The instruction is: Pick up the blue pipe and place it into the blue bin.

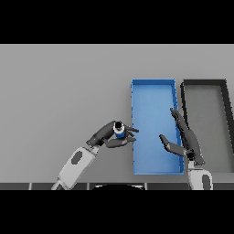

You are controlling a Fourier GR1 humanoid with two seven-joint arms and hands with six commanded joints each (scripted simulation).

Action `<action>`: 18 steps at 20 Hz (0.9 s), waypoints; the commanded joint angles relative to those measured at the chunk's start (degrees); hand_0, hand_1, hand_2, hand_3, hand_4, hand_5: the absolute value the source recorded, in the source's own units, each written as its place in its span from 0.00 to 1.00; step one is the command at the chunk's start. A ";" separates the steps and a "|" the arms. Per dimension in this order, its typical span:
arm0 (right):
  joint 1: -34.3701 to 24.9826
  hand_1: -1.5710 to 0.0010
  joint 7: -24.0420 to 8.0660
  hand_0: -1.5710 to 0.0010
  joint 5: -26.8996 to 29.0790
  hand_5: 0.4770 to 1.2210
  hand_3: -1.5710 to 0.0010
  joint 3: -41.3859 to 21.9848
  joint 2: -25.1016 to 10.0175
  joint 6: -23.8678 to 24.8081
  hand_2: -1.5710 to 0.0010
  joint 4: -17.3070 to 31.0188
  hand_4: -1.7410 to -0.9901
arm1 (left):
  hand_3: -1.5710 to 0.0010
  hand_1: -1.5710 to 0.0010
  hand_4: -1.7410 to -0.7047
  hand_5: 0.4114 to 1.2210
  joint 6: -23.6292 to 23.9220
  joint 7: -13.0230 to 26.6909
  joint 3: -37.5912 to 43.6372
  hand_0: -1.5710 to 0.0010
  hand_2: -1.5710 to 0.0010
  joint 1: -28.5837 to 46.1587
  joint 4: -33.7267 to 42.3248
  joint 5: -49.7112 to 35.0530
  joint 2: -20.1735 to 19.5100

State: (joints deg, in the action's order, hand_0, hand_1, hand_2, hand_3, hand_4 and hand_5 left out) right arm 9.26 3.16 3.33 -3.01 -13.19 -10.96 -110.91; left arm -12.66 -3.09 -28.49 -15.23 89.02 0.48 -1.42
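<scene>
Because the grey surface (59, 91) carries the blue bin (153, 83) toward its right edge, beside a dark bin (204, 82), the drop lies rightward. The right robot hand (186, 139) waits over the bin, fingers straight and empty. The left robot hand (112, 135), curled round the upright blue pipe (119, 133), holds it just outside the bin's left wall, apparently for carrying in.

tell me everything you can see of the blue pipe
The blue pipe is a short blue cylinder with a dark end cap or opening facing up toward the camera, so it looks roughly upright. Its material cannot be told. The left hand has its fingers curled round it, hiding much of its body. It sits just left of the blue bin, near the bin's left wall and still outside it. Whether it touches the table cannot be told.
</scene>
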 commanded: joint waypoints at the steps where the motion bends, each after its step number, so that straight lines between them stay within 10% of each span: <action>1: -1.22 0.98 -2.35 1.00 3.20 0.17 1.00 -0.26 -1.84 -2.71 0.92 -1.71 0.70 | 0.00 0.00 0.26 1.00 0.23 0.41 -0.09 0.00 0.00 0.15 -0.13 0.57 0.49; 8: -15.71 1.00 -18.27 1.00 14.25 0.11 1.00 -5.36 -9.78 -9.43 0.94 -8.49 0.63 | 0.00 0.00 0.26 1.00 -1.25 0.60 0.64 0.00 0.00 1.65 1.27 2.59 1.03; 18: -31.35 1.00 -25.70 1.00 14.92 0.10 1.00 -15.47 -5.75 -13.84 0.97 -3.95 0.65 | 0.00 0.00 0.27 1.00 -4.57 -0.45 3.75 0.00 0.00 1.10 -0.26 3.54 2.54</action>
State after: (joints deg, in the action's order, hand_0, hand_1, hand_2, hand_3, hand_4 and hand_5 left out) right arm -22.12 -22.61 18.24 -18.49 -18.92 -24.80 -114.87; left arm -17.31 -3.64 -24.73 -14.15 88.76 4.07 1.13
